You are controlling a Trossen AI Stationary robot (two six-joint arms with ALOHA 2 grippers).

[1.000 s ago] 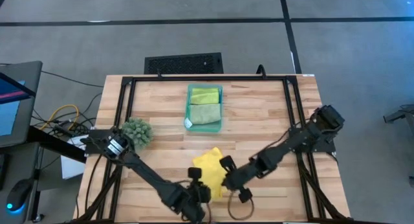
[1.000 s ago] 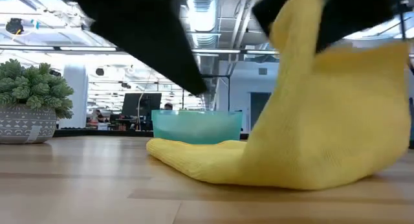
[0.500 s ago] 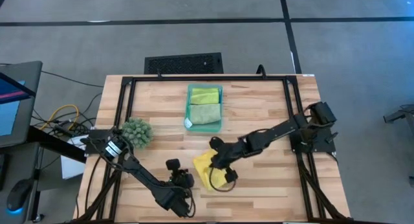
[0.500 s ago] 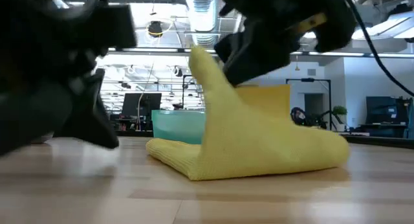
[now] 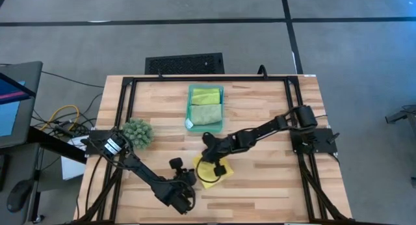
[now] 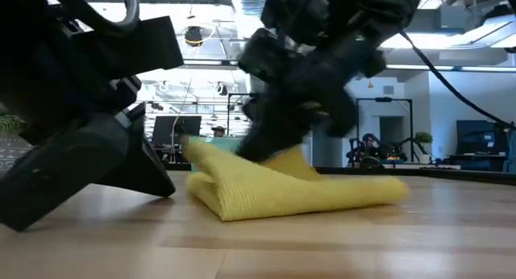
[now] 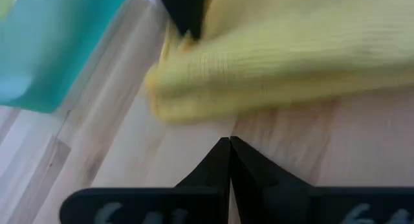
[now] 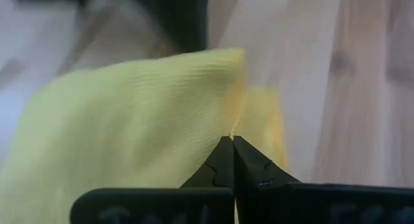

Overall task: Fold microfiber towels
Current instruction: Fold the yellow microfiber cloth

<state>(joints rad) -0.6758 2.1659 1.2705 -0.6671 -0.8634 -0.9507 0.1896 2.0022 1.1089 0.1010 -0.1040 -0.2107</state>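
Wooden table (image 5: 260, 179) sat on grey floor, black frame round its edge; low view looked past it into an office w/ ceiling lights and desks. Teal tray (image 5: 206, 108) stood at the far-centre, holding a lime towel (image 5: 205, 95) at its far end and a sage towel (image 5: 205, 114) at its near end. Fuzzy green clump (image 5: 138, 132) lay toward the left edge.

Yellow towel (image 5: 211, 172) lay near-centre, folded over on itself; in low view it sat flat on the wood w/ a doubled edge at its left end (image 6: 290, 190). No blue towel seen.

Right gripper (image 5: 214, 161) reached in from the right side and was down at the towel's far part. Its fingers (image 8: 231, 160) were pressed tight together, tips meeting at a towel edge. Right wrist view showed cloth directly at the tips, but whether any was pinched between them couldn't be told.

Left gripper (image 5: 189, 177) was low on the table just left of the yellow towel, arm running in from the left edge. Its fingers (image 7: 229, 160) were fully closed on nothing, tips on bare wood just short of the towel's folded edge, w/ the tray's corner (image 7: 52, 49) beyond
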